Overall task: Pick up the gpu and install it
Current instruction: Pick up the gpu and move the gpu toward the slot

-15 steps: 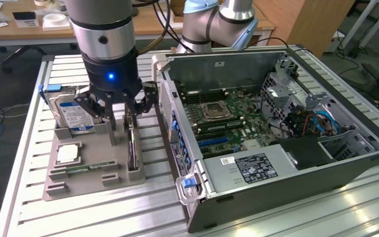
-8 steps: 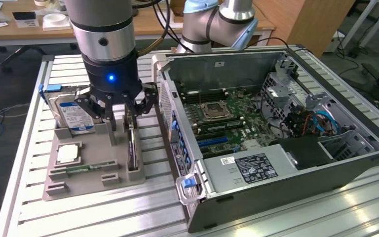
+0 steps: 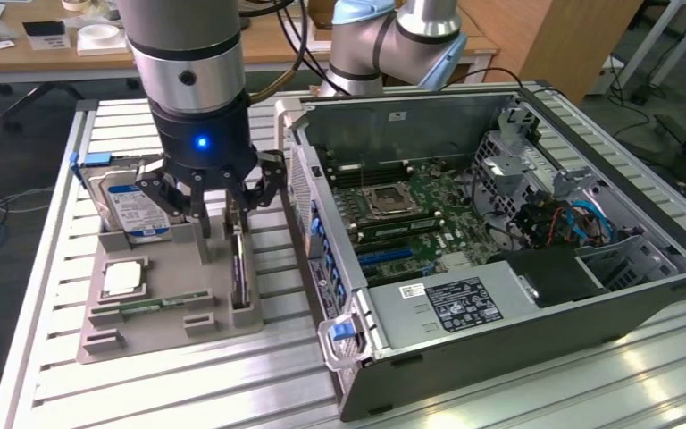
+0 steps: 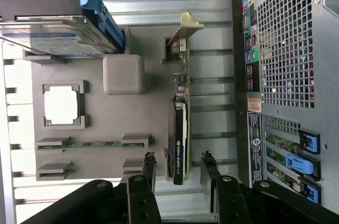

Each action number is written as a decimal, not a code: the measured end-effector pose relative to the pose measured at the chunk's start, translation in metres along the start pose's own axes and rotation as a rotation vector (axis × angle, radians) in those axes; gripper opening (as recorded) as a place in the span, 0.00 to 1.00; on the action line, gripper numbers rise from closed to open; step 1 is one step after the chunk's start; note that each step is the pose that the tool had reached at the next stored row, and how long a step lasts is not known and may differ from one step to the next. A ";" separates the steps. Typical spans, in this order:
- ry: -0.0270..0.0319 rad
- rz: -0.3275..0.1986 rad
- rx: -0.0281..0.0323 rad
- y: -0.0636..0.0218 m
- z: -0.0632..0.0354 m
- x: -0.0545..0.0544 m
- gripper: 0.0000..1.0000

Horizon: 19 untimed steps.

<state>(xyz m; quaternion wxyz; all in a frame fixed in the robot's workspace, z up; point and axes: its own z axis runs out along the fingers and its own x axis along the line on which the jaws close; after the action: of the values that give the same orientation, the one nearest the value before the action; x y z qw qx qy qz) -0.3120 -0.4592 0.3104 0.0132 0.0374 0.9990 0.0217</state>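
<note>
Risk: gripper [image 4: 178, 164] sat low at one end of gpu [image 4: 179, 131], so off-centre squeeze might have tilted card in its slot or let it swing on lift. Thin board, grip on cooler could slip. Case [image 3: 498, 268] wall close on exterior view's right; finger might have clipped it.

Pose: arm straight down over holder [image 3: 140, 335], wrist vertical. Fingers [image 4: 150, 164] apart, straddling gpu, gaps visible both sides, not clamped. Gpu stood on edge in holder's right slot, between drive [image 3: 129, 207] and case.

The gpu [image 4: 179, 139] stands, seemingly slotted, in the tray [image 4: 106, 123] beside the case [image 4: 286, 49].
</note>
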 end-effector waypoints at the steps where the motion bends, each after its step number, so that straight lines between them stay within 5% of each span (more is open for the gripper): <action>1: 0.0000 0.000 0.0000 0.0000 0.0010 0.000 0.47; 19: 0.0000 0.000 0.0000 -0.0004 0.0084 0.000 0.47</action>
<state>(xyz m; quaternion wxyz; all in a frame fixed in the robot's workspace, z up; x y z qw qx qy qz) -0.3119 -0.4592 0.3020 0.0132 0.0374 0.9990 0.0217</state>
